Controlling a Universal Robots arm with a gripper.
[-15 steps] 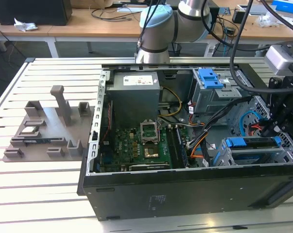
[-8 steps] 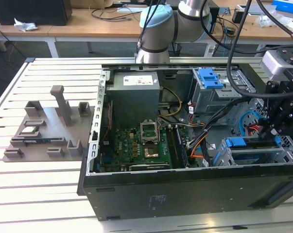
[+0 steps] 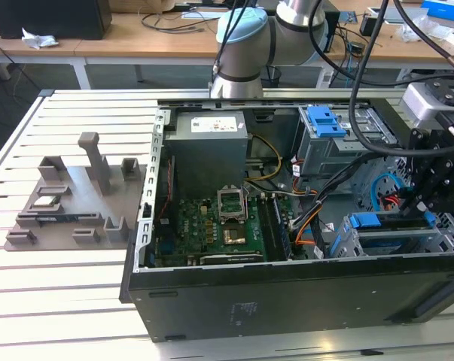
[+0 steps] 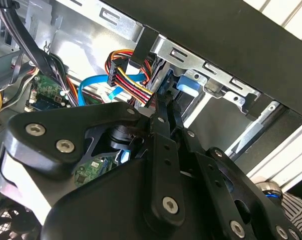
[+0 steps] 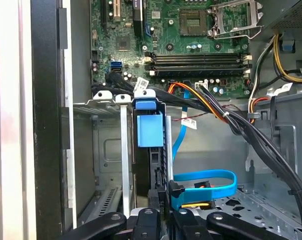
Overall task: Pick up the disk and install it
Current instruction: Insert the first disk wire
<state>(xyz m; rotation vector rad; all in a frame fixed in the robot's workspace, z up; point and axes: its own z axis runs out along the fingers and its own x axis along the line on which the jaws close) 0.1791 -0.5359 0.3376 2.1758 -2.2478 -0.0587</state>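
Observation:
The disk (image 3: 391,235), silver in a blue plastic bracket, sits in the drive cage at the front corner of the open computer case, on the exterior view's right. In the first wrist view it stands edge-on in its slot, with the blue bracket tab (image 5: 149,129) at its far end. My black gripper (image 3: 406,213) hangs right over it. Its fingers are drawn together, and in both wrist views their tips (image 4: 163,107) grip the near end of the disk (image 5: 153,170). The edge of the bracket shows between the fingers.
Blue data cable (image 5: 206,181) and a bundle of black and coloured power leads (image 4: 130,80) run close beside the cage. The motherboard (image 3: 211,226), grey power-supply box (image 3: 209,150) and a second blue-latched bay (image 3: 328,124) fill the case. A grey parts fixture (image 3: 76,199) lies on the slatted table.

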